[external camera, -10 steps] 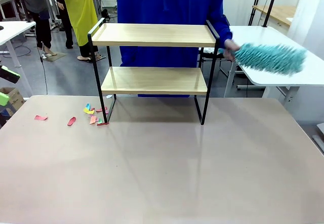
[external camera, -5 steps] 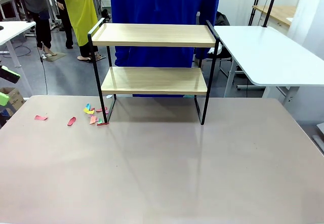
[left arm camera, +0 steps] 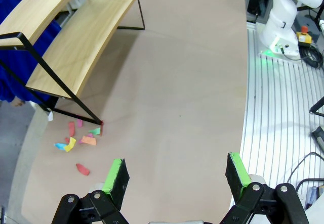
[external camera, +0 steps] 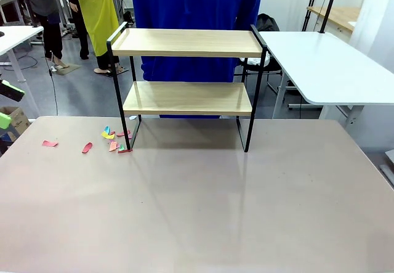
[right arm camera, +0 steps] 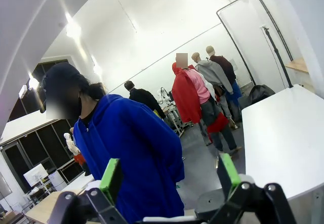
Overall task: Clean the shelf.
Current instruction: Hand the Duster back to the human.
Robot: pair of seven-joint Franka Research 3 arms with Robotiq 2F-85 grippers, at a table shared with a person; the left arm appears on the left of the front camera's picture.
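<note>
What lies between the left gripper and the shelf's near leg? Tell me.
In the left wrist view, coloured paper scraps lie on the table between the open left gripper and the shelf, clustered by its leg.

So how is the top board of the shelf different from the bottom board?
The top board sits higher and has black rails at both ends; the bottom board hangs between the legs with no raised rails showing. The top board looks a bit wider in the front view. Both are light wood, flat and bare. The coloured paper scraps lie on the table, not on either board.
</note>
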